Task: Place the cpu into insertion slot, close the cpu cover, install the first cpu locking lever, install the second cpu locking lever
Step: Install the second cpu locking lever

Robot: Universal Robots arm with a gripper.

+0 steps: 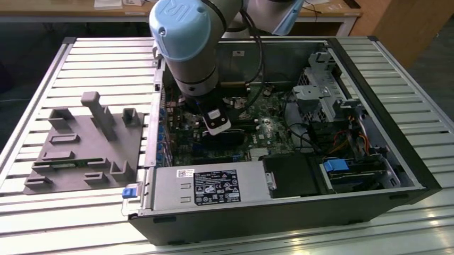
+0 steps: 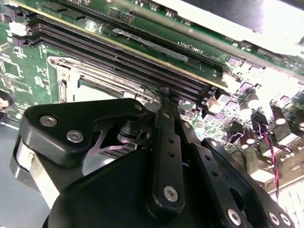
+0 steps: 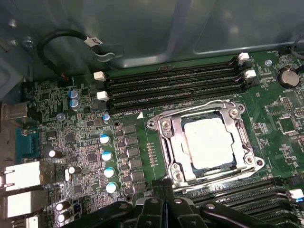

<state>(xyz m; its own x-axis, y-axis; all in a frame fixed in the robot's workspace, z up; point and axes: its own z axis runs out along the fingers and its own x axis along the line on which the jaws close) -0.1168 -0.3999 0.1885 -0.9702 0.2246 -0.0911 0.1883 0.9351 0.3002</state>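
One cpu [image 3: 209, 142] sits in the insertion slot [image 3: 173, 164] with one cpu cover [image 3: 166, 126] shut down around it, right of centre in the first wrist view. Four long black memory slots [image 3: 171, 88] lie just above it. The gripper [image 3: 164, 192] hangs close over the green board [image 3: 85, 142] beside the cover, holding nothing, fingers pressed together.

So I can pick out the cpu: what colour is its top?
Pale silver-grey, seen best in the first wrist view: cpu.

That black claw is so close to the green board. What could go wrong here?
Two possible risks. The end effector hovers right at the edge of the cpu cover, which lies over the cpu; a slip could scrape the frame or shift the chip. The memory slots and small capacitors sit nearby and could be knocked.
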